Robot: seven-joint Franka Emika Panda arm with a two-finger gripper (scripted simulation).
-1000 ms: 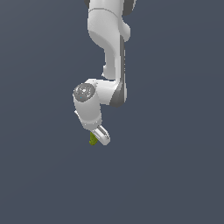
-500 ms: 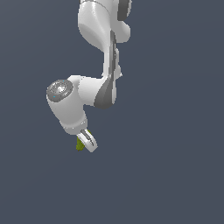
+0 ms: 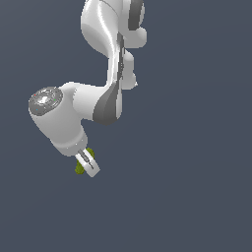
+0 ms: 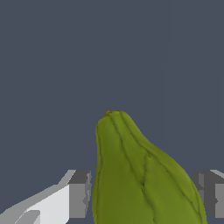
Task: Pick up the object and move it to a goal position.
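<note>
The olive-green object [image 4: 140,175] is sitting between the jaws of the white gripper [image 3: 86,162], and that is the relation the coming move is depending on. In the wrist view its long axis is running across the fingers' direction, its narrow tip pointing to the top of the view and its broad, ridged body filling the space between the two grey finger pads [image 4: 79,194]. One pad is lying just beside the object's flank; the other is sitting a little apart from it, so I am judging the jaws to be gripping the object, though full contact on both sides is not clearly showing. In the exterior view the object [image 3: 79,169] is peeking out beside the fingers at the exterior view's left, held in the air under the bent arm. No goal marker is showing in either view.
</note>
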